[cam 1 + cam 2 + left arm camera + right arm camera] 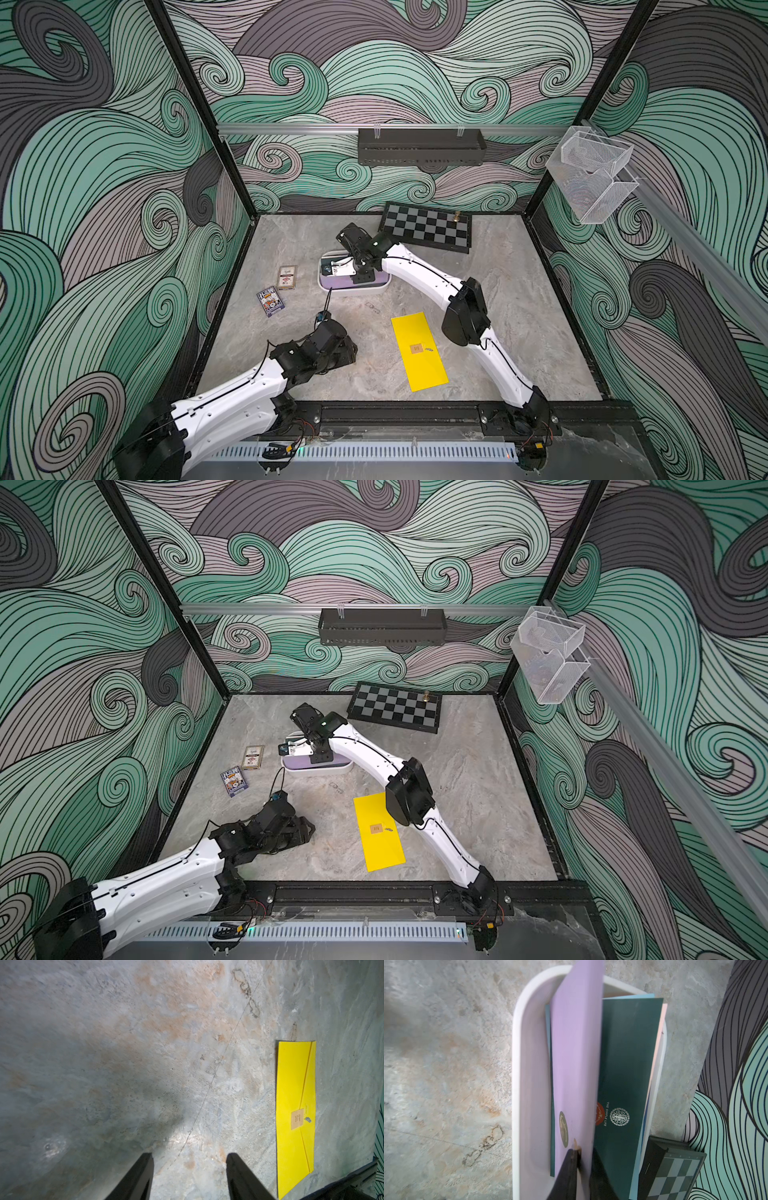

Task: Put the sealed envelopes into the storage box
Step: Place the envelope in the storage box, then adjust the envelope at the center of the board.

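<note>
Nearly in: lilac envelope [577, 1053] aligned lengthwise over storage box [517, 1064]
Right gripper [584, 1153] straddles it (clamped or loose, unclear); left gripper [189, 1155] gapes, empty.

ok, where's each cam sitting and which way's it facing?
Both top views: high behind the arm bases, looking down toward the back wall; left arm, right arm visible.
Left wrist: on left arm, looking past the open left gripper at table and yellow envelope.
Right wrist: on right arm, looking past the right gripper into the storage box, lilac envelope between its fingers.
Shared: top and left wrist, yellow envelope; top and right wrist, storage box.
</note>
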Robot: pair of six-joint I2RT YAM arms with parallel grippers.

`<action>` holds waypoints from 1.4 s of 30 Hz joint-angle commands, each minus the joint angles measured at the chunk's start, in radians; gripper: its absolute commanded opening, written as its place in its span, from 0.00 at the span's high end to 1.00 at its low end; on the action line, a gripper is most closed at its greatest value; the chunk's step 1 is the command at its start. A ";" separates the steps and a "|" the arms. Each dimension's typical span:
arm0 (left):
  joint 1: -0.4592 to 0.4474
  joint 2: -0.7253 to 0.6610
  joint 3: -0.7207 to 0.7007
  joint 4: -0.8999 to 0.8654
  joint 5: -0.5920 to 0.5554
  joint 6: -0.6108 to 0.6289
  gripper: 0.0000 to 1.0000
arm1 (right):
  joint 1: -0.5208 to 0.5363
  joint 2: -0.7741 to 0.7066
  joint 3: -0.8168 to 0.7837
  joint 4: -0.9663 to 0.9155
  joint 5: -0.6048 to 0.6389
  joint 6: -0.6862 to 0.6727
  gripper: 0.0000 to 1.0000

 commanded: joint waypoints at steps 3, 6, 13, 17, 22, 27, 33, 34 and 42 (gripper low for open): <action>0.008 0.004 -0.002 0.008 0.006 0.013 0.40 | -0.008 0.031 0.020 0.053 0.045 0.016 0.74; 0.008 0.007 -0.001 0.008 0.008 0.014 0.40 | -0.010 0.033 0.020 0.097 0.081 0.023 0.66; 0.008 0.014 0.004 0.011 0.013 0.018 0.40 | -0.030 -0.025 0.105 0.147 0.070 0.261 0.58; 0.008 0.013 0.002 0.020 0.022 0.020 0.39 | -0.043 -0.210 -0.014 0.147 0.061 0.550 0.55; 0.009 -0.001 0.007 0.031 0.053 0.036 0.39 | -0.077 -0.535 -0.452 0.201 -0.039 0.946 0.53; 0.009 -0.031 -0.004 0.042 0.073 0.051 0.39 | -0.099 -0.854 -0.976 0.421 -0.065 1.166 0.48; 0.009 -0.062 -0.009 0.063 0.100 0.074 0.39 | -0.185 -1.044 -1.339 0.493 -0.142 1.298 0.45; 0.009 -0.062 -0.006 0.066 0.108 0.077 0.39 | -0.202 -1.062 -1.377 0.495 -0.162 1.303 0.45; 0.009 0.072 0.038 0.163 0.298 0.110 0.40 | -0.341 -1.222 -1.676 0.525 -0.246 1.330 0.43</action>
